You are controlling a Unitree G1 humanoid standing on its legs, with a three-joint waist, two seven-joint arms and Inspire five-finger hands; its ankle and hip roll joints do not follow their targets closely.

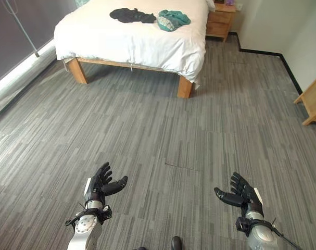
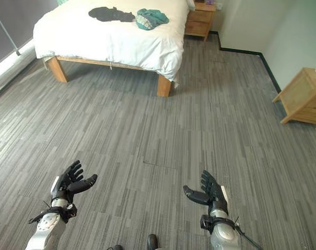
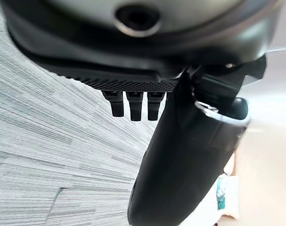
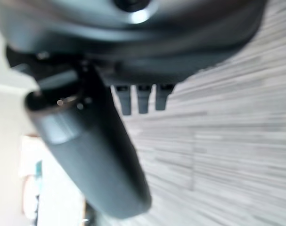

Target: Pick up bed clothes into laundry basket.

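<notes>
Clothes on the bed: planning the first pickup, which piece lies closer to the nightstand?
The teal garment; it lies beside the black garment, on the nightstand side.

Cut-off and unclear parts of the bedroom scene

The bed runs past the top edge, its head end unseen, and the nightstand beside it is cropped too. A wooden cabinet is cut by the right edge. The black garment and teal garment are too small to identify, perhaps shirts.
</notes>
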